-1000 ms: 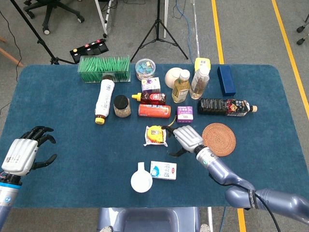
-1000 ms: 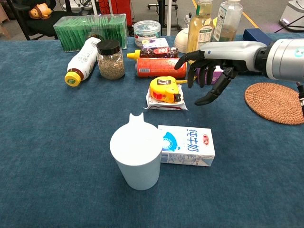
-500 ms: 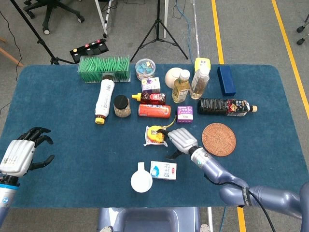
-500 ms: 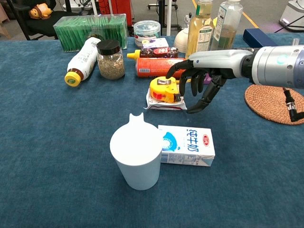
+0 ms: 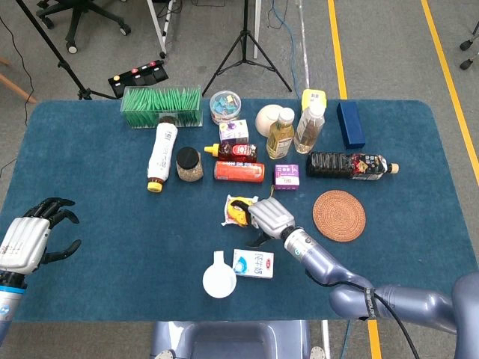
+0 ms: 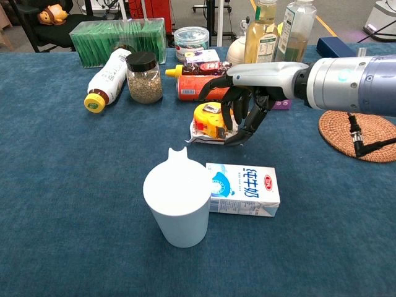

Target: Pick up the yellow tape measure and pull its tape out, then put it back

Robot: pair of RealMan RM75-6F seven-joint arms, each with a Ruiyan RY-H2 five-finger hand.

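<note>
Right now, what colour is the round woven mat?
The round woven mat is reddish brown, clearest in the head view.

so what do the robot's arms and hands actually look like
Both hands, left hand and right hand, have silver-grey backs with black fingers. The right arm is a glossy silver-blue tube with a small lit spot, and a black cable hangs under it.

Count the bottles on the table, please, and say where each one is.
4. A white bottle lies beside the jar at left; two upright bottles stand at the back; a dark bottle lies behind the coaster. The small yellow-capped container is not counted.
</note>
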